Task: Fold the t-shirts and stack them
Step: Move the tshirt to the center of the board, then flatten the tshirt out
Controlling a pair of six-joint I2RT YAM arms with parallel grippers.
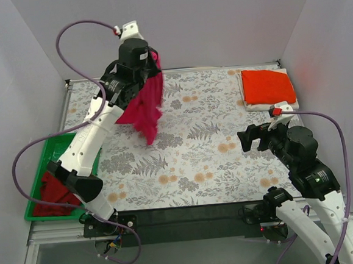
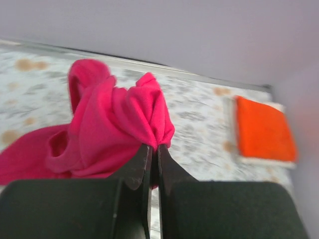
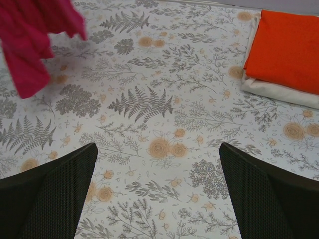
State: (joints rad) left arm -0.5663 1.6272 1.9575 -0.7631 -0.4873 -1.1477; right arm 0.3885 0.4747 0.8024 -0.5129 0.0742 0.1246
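1. The left jaws are pinched together on a bunched fold of the magenta-pink soft cotton t-shirt (image 1: 145,107), which hangs over the far-left part of the flat, fern-and-flower-print tabletop (image 1: 214,147). The right jaws stand wide apart and hold nothing.
2. The pinch takes only a small bunch, so the shirt could slip free or land crumpled instead of flat.
3. Plain pale walls close three sides. A folded orange-red t-shirt (image 1: 268,87) lies on a folded white t-shirt (image 3: 279,91) at the far right.
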